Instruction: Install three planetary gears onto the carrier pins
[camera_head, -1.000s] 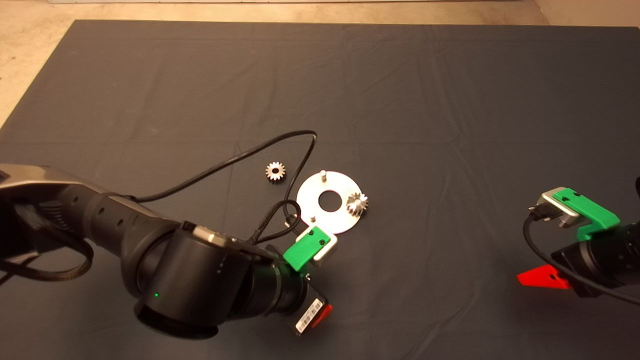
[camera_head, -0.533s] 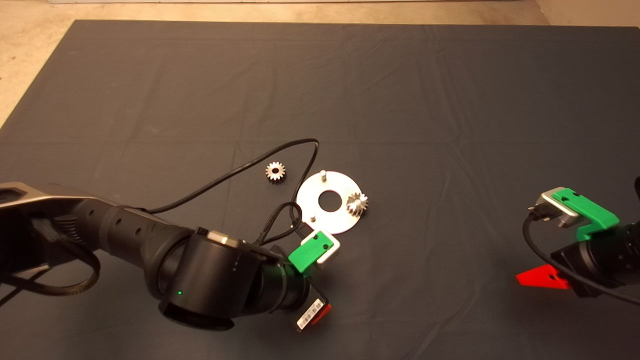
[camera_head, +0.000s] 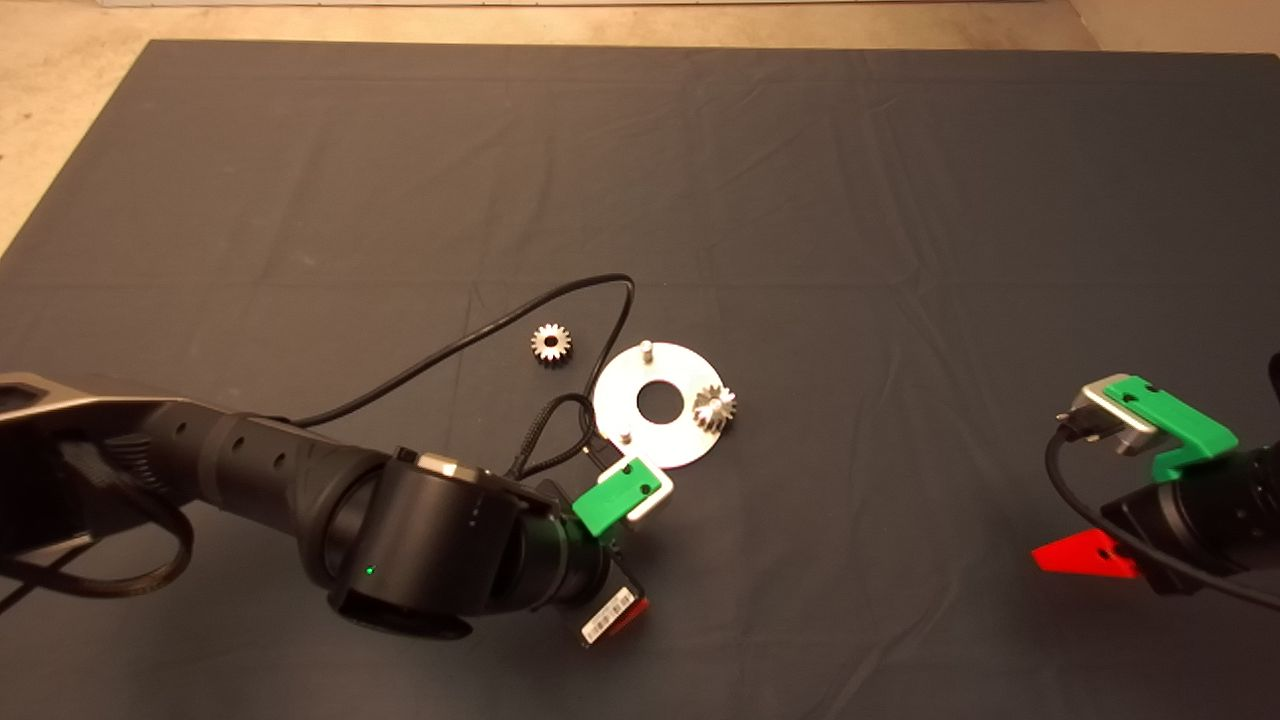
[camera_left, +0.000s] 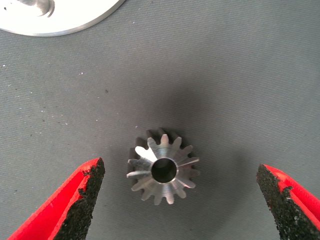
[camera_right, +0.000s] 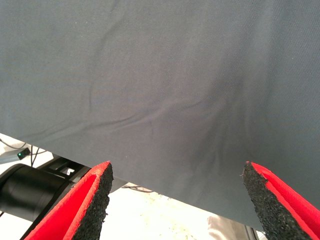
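The silver disc (camera_head: 672, 440) lies mid-mat with two bare carrier pins (camera_head: 646, 349) (camera_head: 624, 436) and one planetary gear (camera_head: 715, 407) seated on its right side. A second gear (camera_head: 551, 343) lies loose on the mat to the disc's left. My left gripper (camera_head: 612, 575) hovers just in front of the disc, pointing down. In the left wrist view it (camera_left: 180, 172) is open, and a third gear (camera_left: 162, 167) lies flat on the mat between its fingers (camera_left: 87, 187), touching neither. The disc's rim (camera_left: 60, 31) shows close by. My right gripper (camera_head: 1085, 555) is parked open at the lower right.
A black cable (camera_head: 470, 340) loops from the left arm across the mat, past the loose gear and over the disc's left edge. The right wrist view shows bare mat (camera_right: 165, 75) and its edge, with floor beyond.
The left arm's elbow has swung rightward and the wrist has turned slightly, while the gripper stays in front of the disc. Gears, disc and right arm have not moved.
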